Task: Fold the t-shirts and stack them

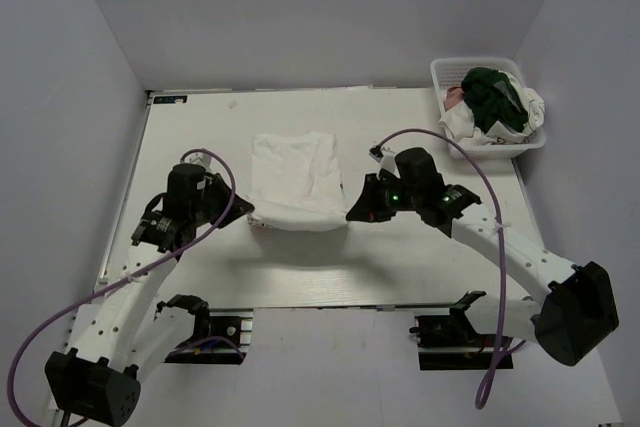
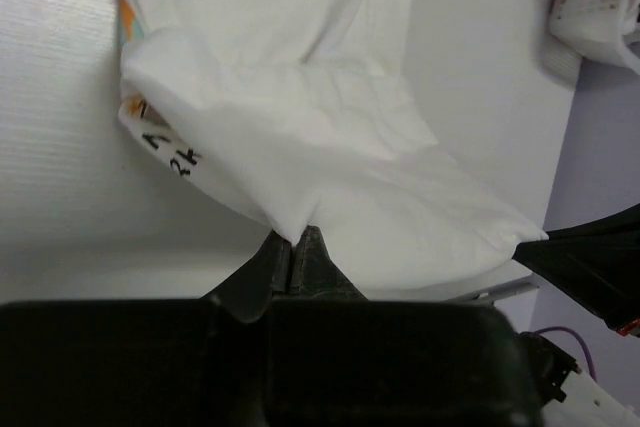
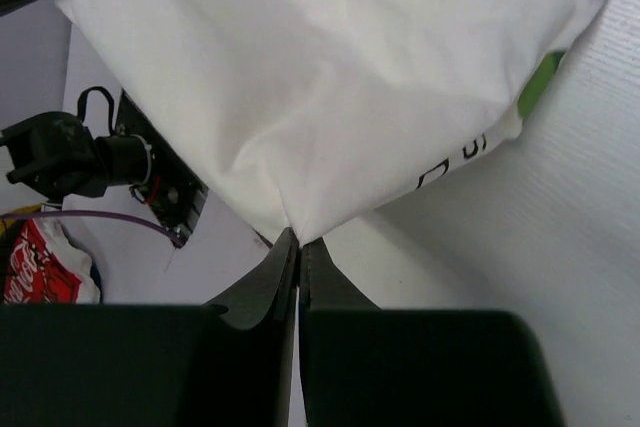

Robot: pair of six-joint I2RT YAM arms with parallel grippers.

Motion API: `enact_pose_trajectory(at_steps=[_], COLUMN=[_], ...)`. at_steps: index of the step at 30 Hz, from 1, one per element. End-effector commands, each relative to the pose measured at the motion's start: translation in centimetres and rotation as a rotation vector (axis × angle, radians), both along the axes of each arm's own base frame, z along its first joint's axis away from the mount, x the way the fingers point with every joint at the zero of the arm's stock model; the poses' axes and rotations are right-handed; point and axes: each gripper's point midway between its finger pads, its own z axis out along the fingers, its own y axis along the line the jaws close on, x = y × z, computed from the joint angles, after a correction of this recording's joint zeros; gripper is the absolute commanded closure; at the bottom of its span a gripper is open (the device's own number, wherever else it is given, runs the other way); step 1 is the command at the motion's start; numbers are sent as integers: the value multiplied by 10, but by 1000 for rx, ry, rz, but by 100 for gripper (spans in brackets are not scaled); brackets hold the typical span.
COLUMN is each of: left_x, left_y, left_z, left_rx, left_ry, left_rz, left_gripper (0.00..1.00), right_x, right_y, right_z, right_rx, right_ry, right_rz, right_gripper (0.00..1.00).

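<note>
A white t-shirt with dark lettering and a coloured graphic lies partly folded at the table's middle. Its near edge is lifted off the table between my two grippers. My left gripper is shut on the shirt's near left corner. My right gripper is shut on the near right corner. Lettering shows on the shirt's underside in the left wrist view and in the right wrist view. More t-shirts, dark green, white and pink, are heaped in the basket.
A white plastic lattice basket stands at the table's back right corner, also in the left wrist view. Purple cables loop from both arms. The table's near edge carries the arm bases and clamps.
</note>
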Motion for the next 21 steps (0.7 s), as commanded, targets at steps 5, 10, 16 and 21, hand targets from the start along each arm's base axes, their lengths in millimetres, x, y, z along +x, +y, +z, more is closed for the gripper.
enact_pose_trajectory(at_steps=[5, 10, 16, 21], left_x=[31, 78, 130, 173], left_y=[-3, 12, 10, 17], left_z=[60, 69, 61, 76], left_rx=[-18, 56, 101, 130], left_ry=[-173, -185, -160, -219], left_rz=[12, 121, 168, 220], left_gripper=[100, 100, 100, 100], right_x=[30, 79, 132, 169], right_y=[6, 21, 25, 30], right_z=[51, 80, 82, 85], right_rx=[15, 44, 19, 25], right_ry=[-90, -169, -186, -174], right_rz=[-45, -112, -199, -206], right_gripper=[100, 100, 100, 100])
